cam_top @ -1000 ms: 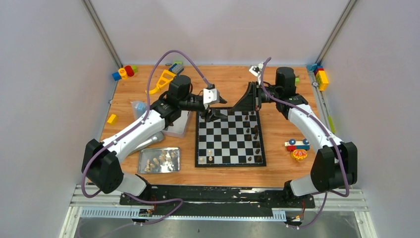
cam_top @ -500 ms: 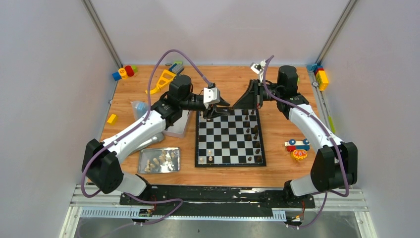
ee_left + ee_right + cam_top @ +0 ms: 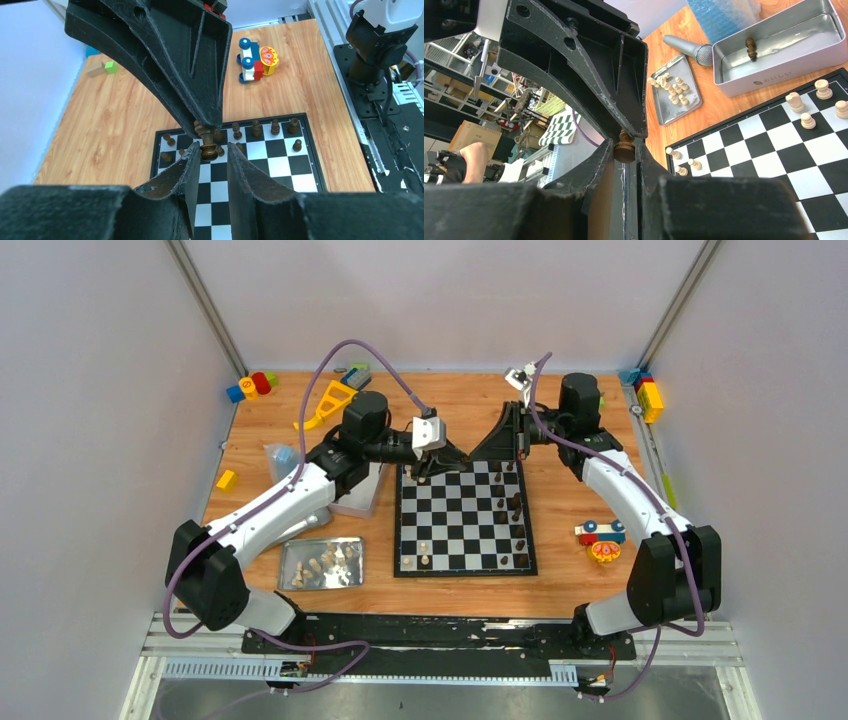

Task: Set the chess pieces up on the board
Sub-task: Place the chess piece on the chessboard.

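Observation:
Above the far edge of the board (image 3: 460,530) my two grippers meet tip to tip. My right gripper (image 3: 625,145) is shut on one end of a dark brown chess piece (image 3: 625,150). In the left wrist view the piece's (image 3: 208,149) other end sits between the narrowed fingers of my left gripper (image 3: 214,146). One finger touches it and a thin gap shows beside the other. Several dark pieces (image 3: 517,508) stand along the board's right side. A few cream pieces (image 3: 416,558) stand at its near left corner.
A flat metal tray (image 3: 322,563) of cream pieces lies near left of the board. A deeper metal box (image 3: 774,55) with one dark piece, a microphone (image 3: 689,48) and a bubble-wrap bag (image 3: 280,455) sit left. A toy car (image 3: 600,538) and blocks (image 3: 250,385) lie around.
My left gripper has stayed close to the right gripper's tip, and its jaws have narrowed around the held dark piece. The right arm has stayed still.

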